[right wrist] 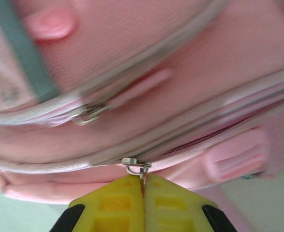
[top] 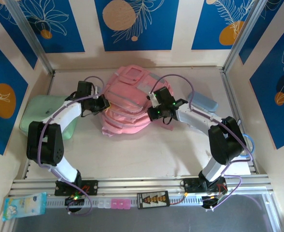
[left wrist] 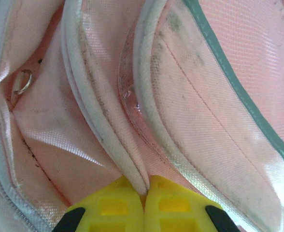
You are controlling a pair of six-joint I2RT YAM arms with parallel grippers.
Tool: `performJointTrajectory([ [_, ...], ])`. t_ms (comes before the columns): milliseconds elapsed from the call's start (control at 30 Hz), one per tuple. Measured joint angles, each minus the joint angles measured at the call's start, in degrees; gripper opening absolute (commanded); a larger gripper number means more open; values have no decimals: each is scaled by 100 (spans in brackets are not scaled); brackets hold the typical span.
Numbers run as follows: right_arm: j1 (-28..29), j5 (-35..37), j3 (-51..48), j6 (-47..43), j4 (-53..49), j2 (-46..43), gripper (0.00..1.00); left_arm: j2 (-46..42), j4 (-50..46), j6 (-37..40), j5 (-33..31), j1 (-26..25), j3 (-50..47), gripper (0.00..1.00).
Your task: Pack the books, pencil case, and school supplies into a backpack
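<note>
Mint-green case (top: 48,113) lies at nine o'clock of the pink backpack (top: 127,104), which sits at the middle of the surface (top: 147,154). Left gripper (left wrist: 144,191) is pressed together on a piped pocket edge (left wrist: 108,130). Right gripper (right wrist: 143,186) pinches a zipper pull (right wrist: 136,168); which compartment's is unclear. Judgement: one braces the fabric so the other can run the zip. Pencil case (top: 203,102) lies at three o'clock.

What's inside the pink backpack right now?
Between the backpack's open folds you can see pink lining and a small metal ring. No books or supplies show there. Deeper inside, fabric covers everything, so what lies below cannot be seen.
</note>
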Motion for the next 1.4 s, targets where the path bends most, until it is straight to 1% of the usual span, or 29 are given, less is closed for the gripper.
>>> performJointTrajectory([
  [133, -245, 0, 273, -236, -254, 184, 0, 57, -420, 564, -42, 4, 92, 0],
  [233, -417, -7, 487, -205, -446, 341, 0, 168, -549, 793, 4, 4, 181, 0],
  [400, -660, 11, 839, 157, -699, 603, 0, 271, -640, 953, 107, 4, 273, 0],
  [600, -728, 258, 1283, 691, -1097, 975, 0, 308, -645, 994, 275, 4, 289, 0],
  [633, -730, 295, 1344, 785, -1167, 1019, 2, 308, -638, 990, 326, 4, 289, 0],
  [767, -752, 293, 1451, 997, -1292, 1036, 14, 310, -577, 872, 474, 7, 286, 0],
  [833, -791, 271, 1436, 1008, -1318, 951, 23, 308, -511, 730, 529, 17, 258, 0],
  [867, -820, 267, 1416, 1049, -1325, 876, 28, 308, -470, 660, 564, 31, 234, 0],
  [933, -911, 267, 1320, 1123, -1305, 588, 45, 308, -361, 485, 645, 70, 149, 0],
  [967, -953, 247, 1261, 1161, -1283, 422, 50, 308, -297, 404, 682, 83, 107, 0],
  [1033, -1016, 17, 1060, 1078, -1060, -42, 66, 302, -149, 203, 767, 98, 22, 0],
  [1067, -1023, -120, 949, 1069, -916, -229, 69, 297, -87, 111, 793, 101, -15, 0],
  [1133, -901, -494, 688, 994, -492, -527, 72, 275, 116, -140, 857, 109, -127, 0],
  [1200, -688, -824, 575, 1045, -140, -514, 73, 254, 321, -365, 922, 120, -247, 0],
  [1300, -426, -1064, 573, 1217, 221, -74, 75, 245, 564, -612, 979, 120, -363, 0],
  [1400, -341, -1161, 573, 1364, 393, 409, 77, 245, 682, -763, 1040, 120, -380, 0],
])
